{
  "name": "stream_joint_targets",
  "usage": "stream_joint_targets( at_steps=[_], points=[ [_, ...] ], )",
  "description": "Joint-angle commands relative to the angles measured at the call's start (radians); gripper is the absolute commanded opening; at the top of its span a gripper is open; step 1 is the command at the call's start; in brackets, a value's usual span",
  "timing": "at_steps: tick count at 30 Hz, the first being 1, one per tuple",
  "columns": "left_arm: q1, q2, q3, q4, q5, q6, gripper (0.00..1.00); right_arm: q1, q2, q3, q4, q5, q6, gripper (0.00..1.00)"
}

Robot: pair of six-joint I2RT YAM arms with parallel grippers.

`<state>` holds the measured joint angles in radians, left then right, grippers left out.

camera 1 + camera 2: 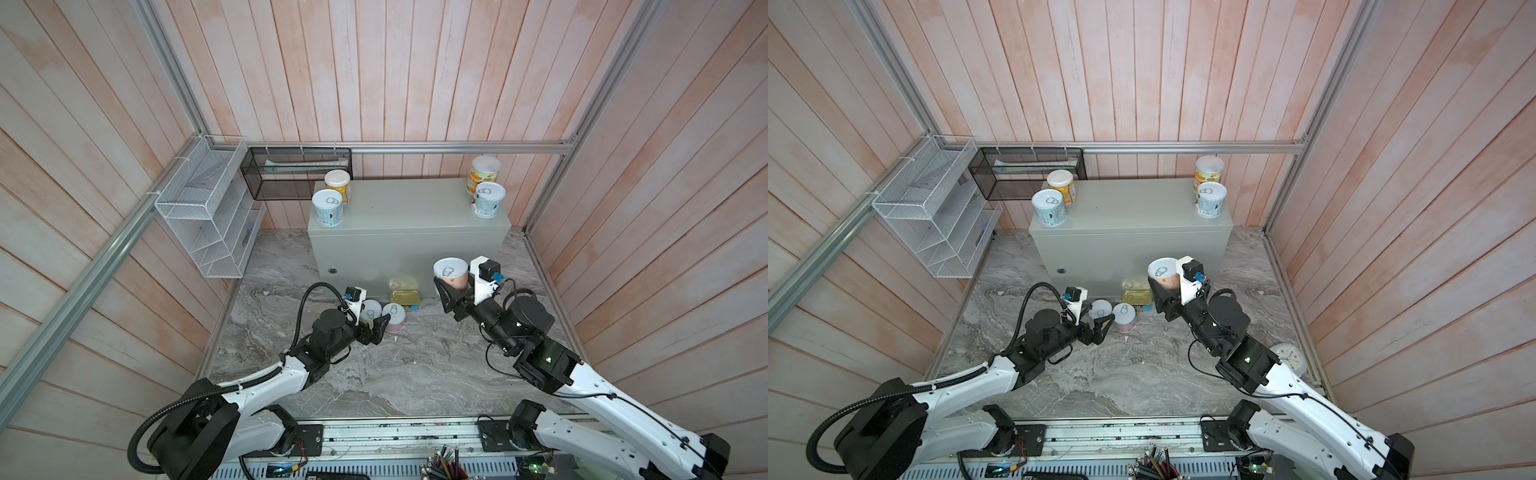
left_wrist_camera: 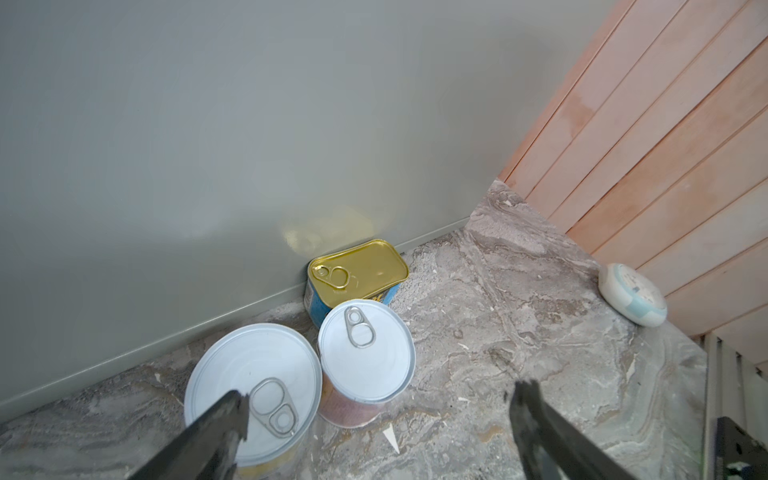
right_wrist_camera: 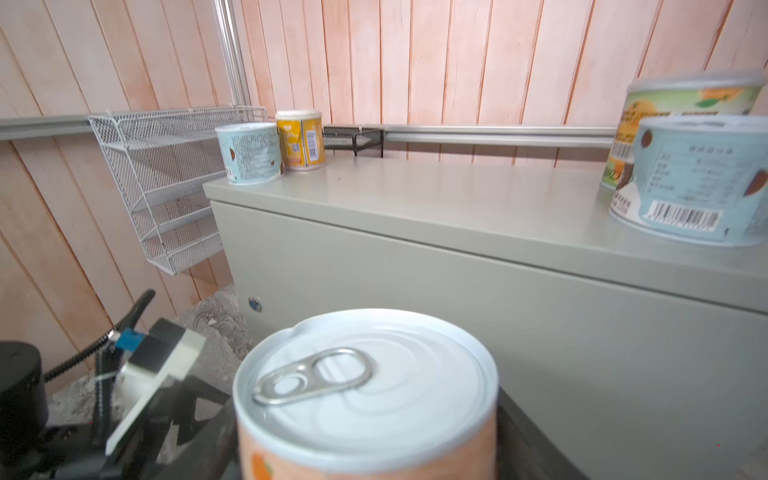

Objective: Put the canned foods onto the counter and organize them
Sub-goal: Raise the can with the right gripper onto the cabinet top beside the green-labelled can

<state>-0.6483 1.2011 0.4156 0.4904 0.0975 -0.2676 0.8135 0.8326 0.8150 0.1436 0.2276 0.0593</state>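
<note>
Orange-labelled can [image 3: 365,395] is gripped by the right tool [image 1: 454,291], raised near the desk [image 1: 407,203] front; next, it probably must go onto the top. Left tool [image 2: 380,395], wide open and empty, hovers by the pink-labelled can [image 2: 365,357].

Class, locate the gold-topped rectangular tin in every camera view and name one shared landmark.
Both top views: gold-topped tin on the marble, at the front base of the counter.
Left wrist: tin near mid-picture, by the counter.
Right wrist: not in it.
Shared landmark: the grey counter.
</note>
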Motion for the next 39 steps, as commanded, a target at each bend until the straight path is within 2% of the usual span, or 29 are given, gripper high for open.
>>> stream_joint_targets(
  at_steps=[1, 8, 12, 16, 19, 23, 28, 39],
  points=[
    [-0.006, 0.007, -0.032, 0.133, 0.016, 0.047, 1.0, -0.016, 0.029, 0.113, 0.042, -0.041, -0.002, 0.57],
    [-0.019, -0.016, -0.058, 0.141, -0.008, 0.051, 1.0, -0.067, 0.163, 0.296, 0.076, -0.054, -0.064, 0.57],
    [-0.019, 0.001, -0.056, 0.142, -0.009, 0.045, 1.0, -0.175, 0.23, 0.391, 0.098, -0.115, -0.043, 0.57],
    [-0.02, 0.004, -0.054, 0.139, -0.009, 0.047, 1.0, -0.311, 0.306, 0.464, 0.137, -0.228, 0.046, 0.57],
    [-0.02, -0.008, -0.056, 0.131, -0.021, 0.052, 1.0, -0.364, 0.378, 0.522, 0.15, -0.254, 0.046, 0.57],
    [-0.02, -0.017, -0.061, 0.125, -0.038, 0.057, 1.0, -0.388, 0.462, 0.6, 0.156, -0.281, -0.006, 0.57],
    [-0.02, -0.015, -0.06, 0.12, -0.044, 0.059, 1.0, -0.405, 0.536, 0.674, 0.155, -0.321, 0.002, 0.57],
    [-0.02, -0.02, -0.059, 0.108, -0.05, 0.059, 1.0, -0.405, 0.655, 0.665, 0.29, -0.322, 0.001, 0.58]
  ],
)
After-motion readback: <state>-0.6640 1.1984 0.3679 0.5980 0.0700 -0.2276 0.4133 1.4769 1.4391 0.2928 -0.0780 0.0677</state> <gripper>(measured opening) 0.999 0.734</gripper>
